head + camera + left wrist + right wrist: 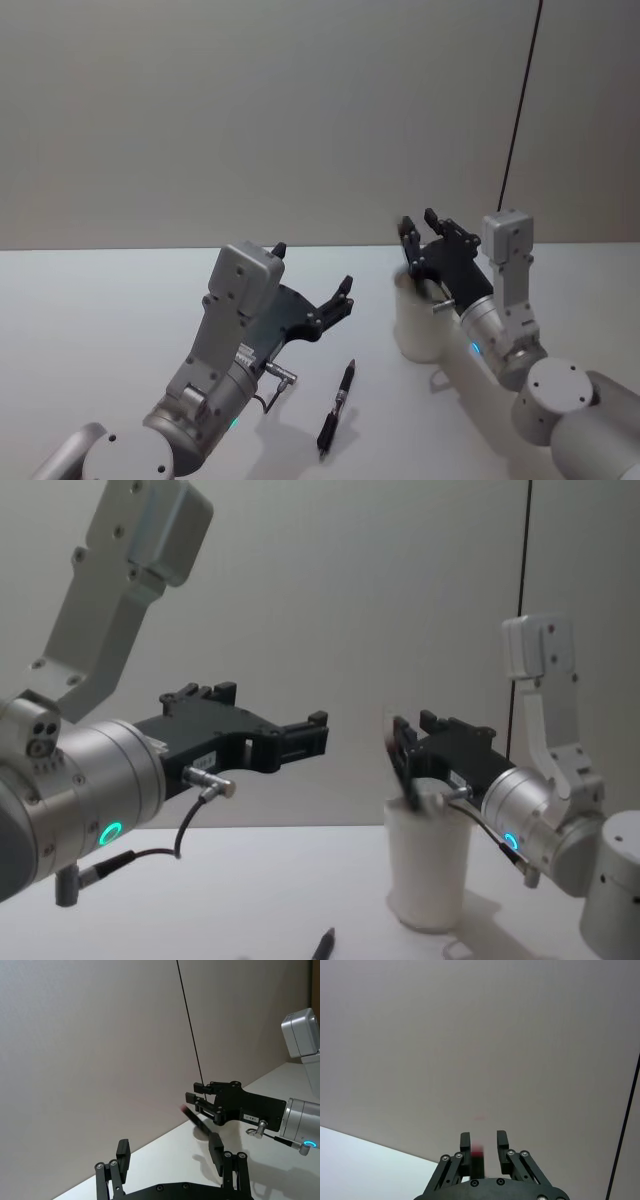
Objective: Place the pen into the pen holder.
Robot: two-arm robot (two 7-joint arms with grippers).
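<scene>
Side-on from the chest: slim dark pen (405, 765), red at the upper tip, falling loose between the opened jaws of the black right gripper (412, 725) directly above the plain white tapered paper cup (428, 870), lower end reaching the rolled rim. From the head, that rim hidden behind the gripper. Left of the cup, second dark pen (337, 405) lying flat on the matte white table (100, 320). Farther left, black left gripper (314, 268) raised, jaws wide, empty.

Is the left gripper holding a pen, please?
No, the left gripper is open and empty, a pen lies on the table, and the right gripper has just released a second pen at the cup.
</scene>
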